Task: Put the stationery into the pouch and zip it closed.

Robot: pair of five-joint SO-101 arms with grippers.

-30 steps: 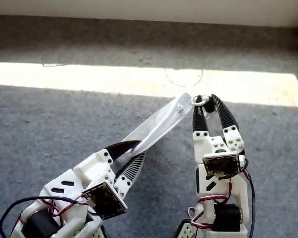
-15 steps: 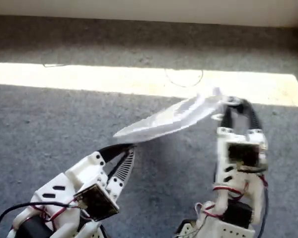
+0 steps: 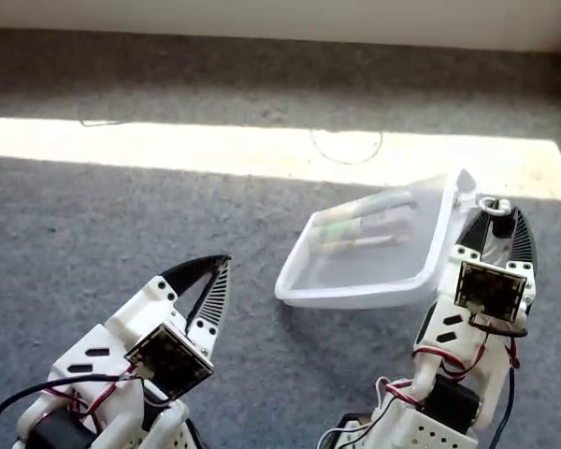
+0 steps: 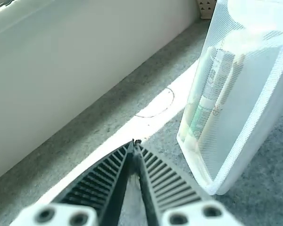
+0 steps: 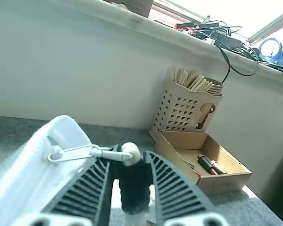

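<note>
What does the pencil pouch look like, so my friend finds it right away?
Look on the grey carpet, beside the right arm's hand. The pouch is there, its zip pull in that hand. It is the only see-through white mesh thing, with pens inside.

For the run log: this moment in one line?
pouch: stationery inside | left gripper: shut, empty | right gripper: shut on zipper pull
</note>
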